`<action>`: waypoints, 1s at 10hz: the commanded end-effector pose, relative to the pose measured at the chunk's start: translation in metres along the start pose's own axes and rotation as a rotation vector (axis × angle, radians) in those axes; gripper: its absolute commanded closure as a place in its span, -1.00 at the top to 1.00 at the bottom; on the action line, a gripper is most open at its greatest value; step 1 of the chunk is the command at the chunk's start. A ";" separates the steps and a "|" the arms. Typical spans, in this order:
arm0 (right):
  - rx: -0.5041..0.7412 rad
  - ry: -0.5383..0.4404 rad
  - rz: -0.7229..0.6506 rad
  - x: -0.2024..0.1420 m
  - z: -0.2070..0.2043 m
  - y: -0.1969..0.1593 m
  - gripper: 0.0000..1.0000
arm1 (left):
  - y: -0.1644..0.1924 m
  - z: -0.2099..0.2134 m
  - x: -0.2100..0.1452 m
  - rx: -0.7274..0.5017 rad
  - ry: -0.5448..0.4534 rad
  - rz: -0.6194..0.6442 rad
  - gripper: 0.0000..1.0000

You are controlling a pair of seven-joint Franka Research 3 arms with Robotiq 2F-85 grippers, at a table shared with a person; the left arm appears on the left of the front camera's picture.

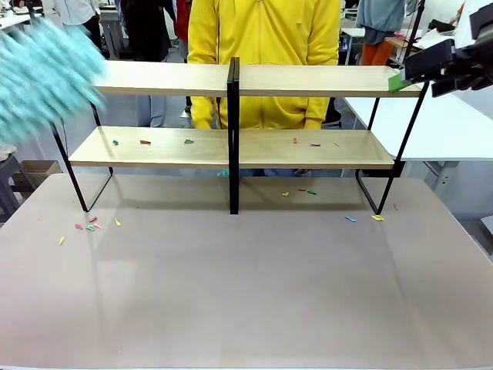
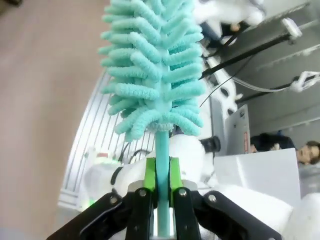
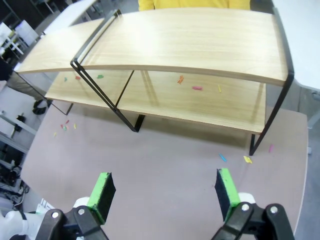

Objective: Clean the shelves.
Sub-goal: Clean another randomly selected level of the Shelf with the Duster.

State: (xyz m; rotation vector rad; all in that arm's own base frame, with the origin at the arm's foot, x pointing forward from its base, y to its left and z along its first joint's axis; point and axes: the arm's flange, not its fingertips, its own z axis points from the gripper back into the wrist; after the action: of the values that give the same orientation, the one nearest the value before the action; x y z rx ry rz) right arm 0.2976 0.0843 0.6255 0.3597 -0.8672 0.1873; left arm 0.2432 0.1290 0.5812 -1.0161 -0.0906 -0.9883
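Note:
The shelves (image 1: 308, 150) stand across the far half of the table, two pale wood boards on a thin black frame with a centre post; they also show from above (image 3: 200, 35). Small coloured scraps (image 1: 187, 142) lie on the lower board. My left gripper (image 2: 161, 175) is shut on the stick of a teal fluffy duster (image 2: 152, 65), whose blurred head (image 1: 42, 77) hangs at the upper left, beside the top board's left end. My right gripper (image 3: 165, 192) stands open and empty, high at the right end of the top board (image 1: 412, 73).
More coloured scraps (image 1: 88, 226) lie on the brown tabletop (image 1: 246, 293) near the left and right shelf legs (image 1: 376, 217). A person in a yellow top (image 1: 266, 54) stands behind the shelves. A white table (image 1: 439, 127) sits at the right.

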 end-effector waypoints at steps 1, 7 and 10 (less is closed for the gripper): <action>0.007 -0.002 -0.004 0.001 0.000 -0.001 1.00 | -0.009 -0.070 0.014 0.141 0.075 -0.006 -0.75; 0.007 -0.002 -0.004 0.001 0.000 -0.001 1.00 | 0.003 -0.096 0.014 0.042 0.033 0.148 -0.75; 0.007 -0.002 -0.004 0.001 0.000 -0.001 1.00 | 0.007 -0.195 0.111 0.092 0.148 0.286 -0.75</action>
State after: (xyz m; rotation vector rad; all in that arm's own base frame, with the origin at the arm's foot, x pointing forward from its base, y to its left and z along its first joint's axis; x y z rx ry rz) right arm 0.2975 0.0843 0.6255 0.3594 -0.8671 0.1873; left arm 0.2329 -0.0387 0.5199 -0.8881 0.0930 -0.8085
